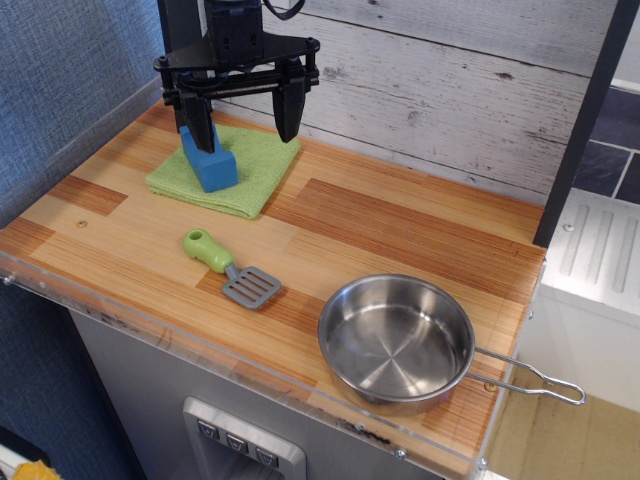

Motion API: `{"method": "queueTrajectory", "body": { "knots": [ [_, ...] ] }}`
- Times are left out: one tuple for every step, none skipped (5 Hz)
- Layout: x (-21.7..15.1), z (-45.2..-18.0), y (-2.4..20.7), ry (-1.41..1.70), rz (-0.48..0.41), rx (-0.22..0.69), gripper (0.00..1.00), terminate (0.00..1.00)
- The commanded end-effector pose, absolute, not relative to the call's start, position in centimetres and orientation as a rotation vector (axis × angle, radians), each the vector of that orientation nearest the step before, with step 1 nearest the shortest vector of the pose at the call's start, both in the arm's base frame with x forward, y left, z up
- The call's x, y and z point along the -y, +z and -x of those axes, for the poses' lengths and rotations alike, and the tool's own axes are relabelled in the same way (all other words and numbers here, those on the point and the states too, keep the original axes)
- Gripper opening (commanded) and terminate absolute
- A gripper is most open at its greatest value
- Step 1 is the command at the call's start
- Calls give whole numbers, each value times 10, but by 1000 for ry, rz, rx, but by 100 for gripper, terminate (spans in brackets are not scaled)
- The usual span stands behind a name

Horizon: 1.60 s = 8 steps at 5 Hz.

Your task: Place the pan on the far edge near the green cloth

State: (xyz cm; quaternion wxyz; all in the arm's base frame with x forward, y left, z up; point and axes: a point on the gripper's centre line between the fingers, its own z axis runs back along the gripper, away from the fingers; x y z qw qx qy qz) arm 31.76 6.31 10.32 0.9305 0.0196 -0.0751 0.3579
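Note:
The pan [396,340] is a round shiny steel pan at the front right of the countertop, its wire-loop handle [530,378] pointing right past the counter's edge. The green cloth [240,170] lies folded at the back left, near the far edge [420,165] where the counter meets the plank wall. A blue block [209,160] stands on the cloth. My gripper [244,120] hangs open above the cloth, its left finger just over the blue block, far from the pan.
A toy spatula [232,268] with a green handle and grey blade lies in the middle front. A clear plastic lip [200,345] runs along the front edge. A dark post [585,120] stands at the right.

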Motion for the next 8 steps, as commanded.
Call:
{"method": "queueTrajectory", "body": {
  "knots": [
    [-63, -318, 103, 733, -40, 154, 100, 0],
    [-47, -311, 100, 664, -55, 156, 100, 0],
    [-27, -303, 96, 578, -29, 170, 100, 0],
    [-6, -290, 88, 444, -7, 177, 100, 0],
    [13, -274, 77, 307, 20, 167, 100, 0],
    [19, -254, 64, 192, 34, 137, 100, 0],
    [24, -241, 50, 89, 35, 119, 100, 0],
    [28, -236, 41, 78, 9, 112, 100, 0]
  ]
}}
